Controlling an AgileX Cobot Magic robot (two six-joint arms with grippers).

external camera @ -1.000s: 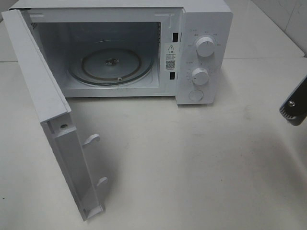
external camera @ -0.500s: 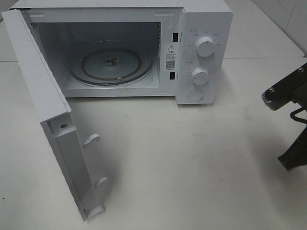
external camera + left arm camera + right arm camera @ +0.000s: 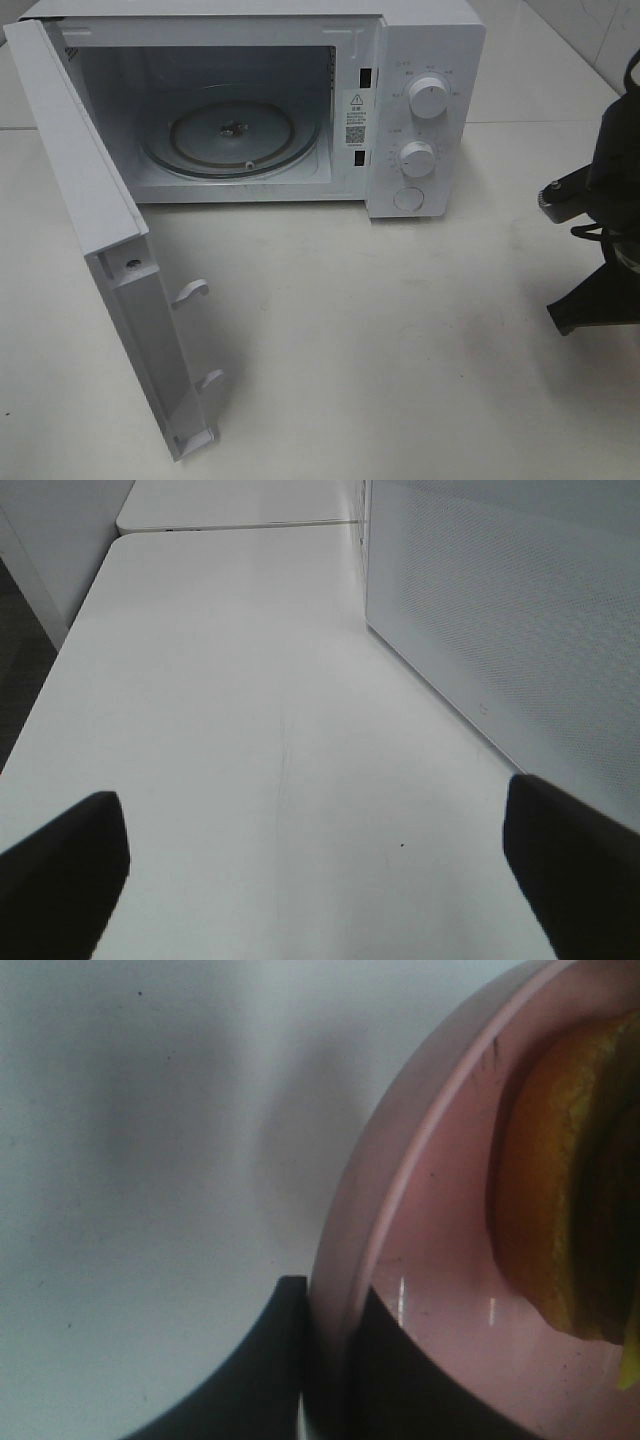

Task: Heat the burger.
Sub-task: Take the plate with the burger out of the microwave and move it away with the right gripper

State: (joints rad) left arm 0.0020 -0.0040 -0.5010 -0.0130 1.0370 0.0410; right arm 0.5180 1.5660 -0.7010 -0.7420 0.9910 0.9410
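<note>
The burger [image 3: 560, 1190] is sitting on a pink plate [image 3: 420, 1290], seen only in the right wrist view. The left gripper [image 3: 320, 870] is gaping wide and empty over the table [image 3: 400, 330] beside the microwave [image 3: 250, 100], whose door [image 3: 110, 250] is standing open. The right gripper [image 3: 325, 1360] is pinching the plate's rim.

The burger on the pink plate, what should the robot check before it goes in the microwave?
1. White microwave door swung open: ok.
2. Round glass turntable bare: ok.
3. Right gripper fingers shut on the round pink plate rim: ok.
4. Golden-brown burger resting on the plate: ok.
5. Left gripper open, holding nothing, beside the microwave's outer wall: ok.
6. Plate level: cannot tell.
</note>
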